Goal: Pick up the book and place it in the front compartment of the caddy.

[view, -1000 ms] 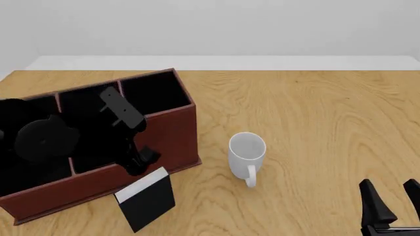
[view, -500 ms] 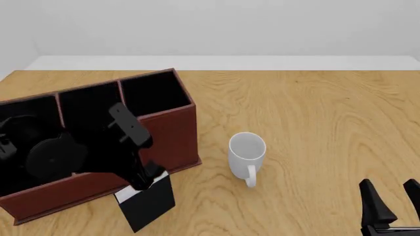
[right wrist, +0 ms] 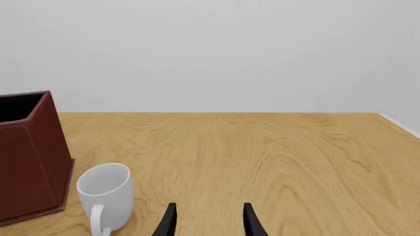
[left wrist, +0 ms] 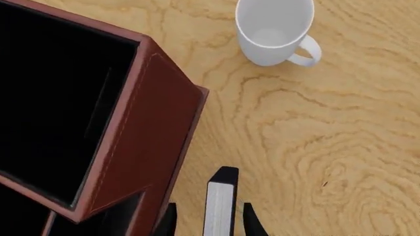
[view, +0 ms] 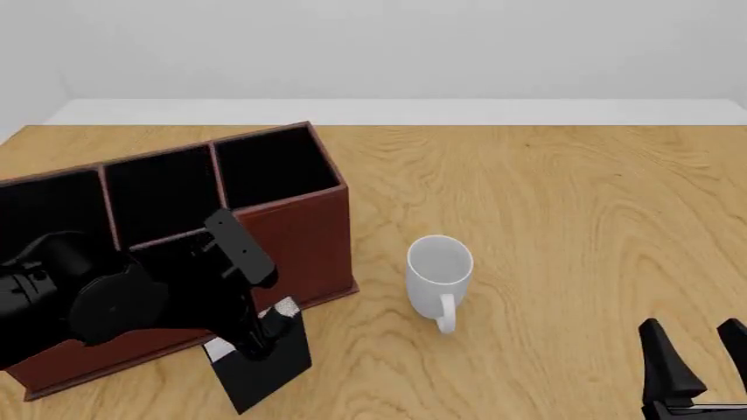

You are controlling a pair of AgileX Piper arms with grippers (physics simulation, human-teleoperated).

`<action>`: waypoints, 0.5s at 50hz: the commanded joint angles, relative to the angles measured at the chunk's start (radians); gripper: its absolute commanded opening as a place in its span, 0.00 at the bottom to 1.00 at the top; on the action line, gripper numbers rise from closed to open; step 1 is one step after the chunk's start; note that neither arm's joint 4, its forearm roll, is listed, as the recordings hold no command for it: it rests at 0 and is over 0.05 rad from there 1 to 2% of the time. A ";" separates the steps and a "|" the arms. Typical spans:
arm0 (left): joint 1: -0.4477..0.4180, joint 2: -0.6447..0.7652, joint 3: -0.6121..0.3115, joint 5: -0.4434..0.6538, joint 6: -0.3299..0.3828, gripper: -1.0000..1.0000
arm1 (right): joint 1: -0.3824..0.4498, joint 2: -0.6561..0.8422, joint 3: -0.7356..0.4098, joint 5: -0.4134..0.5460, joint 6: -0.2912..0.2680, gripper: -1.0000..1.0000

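Note:
The black book [view: 266, 366] with a white page strip stands just in front of the reddish-brown caddy [view: 306, 238], near its front right corner. My left gripper [view: 259, 329] is down at the book's top edge. In the left wrist view the book [left wrist: 221, 206] sits edge-on between the open fingers [left wrist: 249, 222], with a gap on the caddy side; the left gripper [left wrist: 208, 224] straddles it. The caddy [left wrist: 152, 132] is right beside it. My right gripper [view: 691, 332] is open and empty at the front right, also seen in the right wrist view [right wrist: 208, 217].
A white mug [view: 440, 269] stands upright right of the caddy; it shows in the left wrist view [left wrist: 272, 29] and the right wrist view [right wrist: 105, 192]. The caddy [right wrist: 33, 147] has black-lined compartments. The left arm covers the caddy's front left part.
My left arm has moved down and toward the front, from over the caddy's compartments to the book. Its fingers now straddle the book's top edge. The right arm has not moved.

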 commanded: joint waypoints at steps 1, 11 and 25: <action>-0.006 0.010 0.035 -0.019 -0.015 1.00 | 0.000 0.000 0.000 0.000 0.000 1.00; 0.005 0.010 0.052 -0.017 -0.011 1.00 | 0.000 -0.003 -0.001 0.003 0.000 1.00; 0.008 0.015 0.073 -0.029 -0.013 1.00 | 0.000 -0.003 -0.002 0.005 0.000 1.00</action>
